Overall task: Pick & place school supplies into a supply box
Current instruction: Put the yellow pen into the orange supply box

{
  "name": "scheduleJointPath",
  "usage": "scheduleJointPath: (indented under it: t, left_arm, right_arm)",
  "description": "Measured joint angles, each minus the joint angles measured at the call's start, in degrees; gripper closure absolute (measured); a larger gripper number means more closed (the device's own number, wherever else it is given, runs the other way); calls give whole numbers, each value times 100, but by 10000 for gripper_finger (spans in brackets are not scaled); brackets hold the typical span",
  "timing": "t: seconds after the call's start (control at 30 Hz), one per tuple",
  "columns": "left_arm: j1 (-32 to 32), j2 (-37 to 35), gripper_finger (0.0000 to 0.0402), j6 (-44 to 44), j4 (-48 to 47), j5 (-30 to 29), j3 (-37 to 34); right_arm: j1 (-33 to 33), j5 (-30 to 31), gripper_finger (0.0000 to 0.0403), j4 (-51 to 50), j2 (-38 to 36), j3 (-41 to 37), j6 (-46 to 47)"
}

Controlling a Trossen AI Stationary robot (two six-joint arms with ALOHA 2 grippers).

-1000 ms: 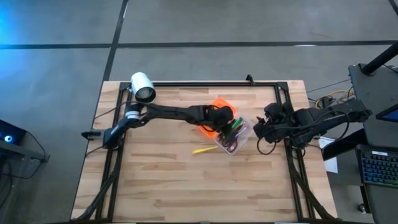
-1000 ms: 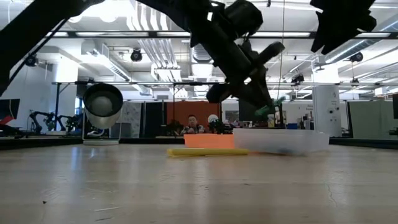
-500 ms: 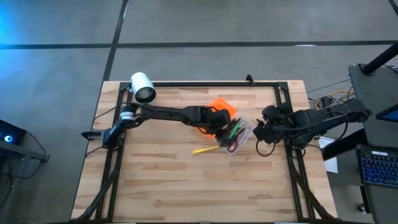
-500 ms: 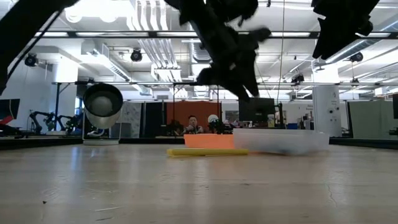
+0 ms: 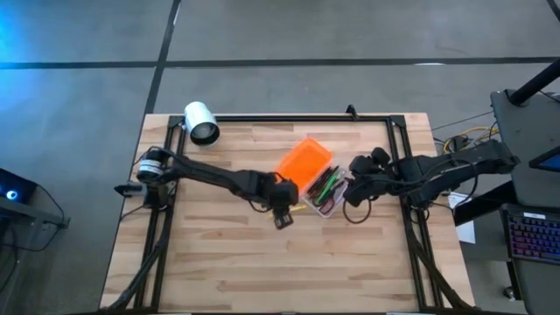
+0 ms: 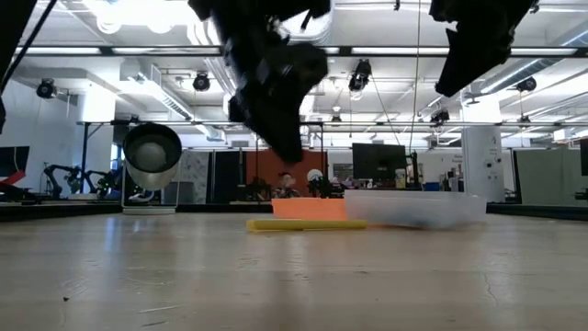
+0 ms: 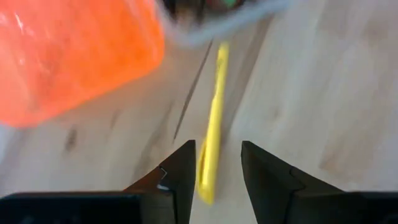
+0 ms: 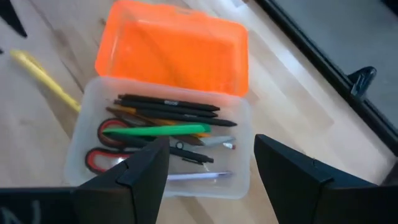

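Note:
The supply box [image 8: 165,146] is clear, and its bright orange lid [image 8: 174,53] lies swung open on the table beside it. Inside are black pens, a green marker [image 8: 155,129] and red-handled scissors [image 8: 102,146]. A yellow pen [image 7: 213,124] lies flat on the table, near the box [image 5: 328,188]. My left gripper [image 7: 217,171] is open and hovers above this pen [image 5: 291,209], with one finger on either side of its end. The low view shows the left gripper [image 6: 276,101] well above the table. My right gripper [image 8: 211,168] is open and hangs above the box's right side.
A white cylinder [image 5: 200,122] lies at the table's far left corner and shows in the low view [image 6: 152,156]. A black frame [image 5: 297,117] runs along the table's edges. Bare wood spreads across the near half of the table [image 5: 262,271].
My left gripper has drawn back from above the box toward the table's near left and now hangs over the yellow pen. The green marker it carried over the box now lies inside. My right gripper has shifted a little toward the box.

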Motion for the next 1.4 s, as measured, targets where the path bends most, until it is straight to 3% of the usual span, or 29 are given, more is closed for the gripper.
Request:
scheduleJointPath:
  t: [0.3, 0.47, 0.67, 1.03, 1.2, 1.4]
  left_arm:
    - [-410, -124, 289, -377, 261, 170, -831]
    - [-726, -615, 289, -527, 405, -467, -993]
    - [-992, -1398, 289, -1599, 509, -1059, -1633]
    - [-1346, -2536, 289, -3370, 1211, -1538, -2809]
    - [-1497, -2666, 289, -3576, 1348, -1610, -2866]
    - [-1674, -2634, 289, -3591, 1370, -1851, -2853]
  right_arm:
    - [4, -904, 177, 490, 297, 0, -489]
    - [-23, -1273, 177, 1392, 719, 0, -937]
    - [-177, -2165, 177, 2464, 1474, 82, -1498]
    - [-237, -2418, 177, 2566, 3281, 1394, -3604]
    - [-310, -2906, 177, 2499, 4028, 1871, -3971]
    - [-333, -2970, 177, 2394, 4743, 2371, -4498]
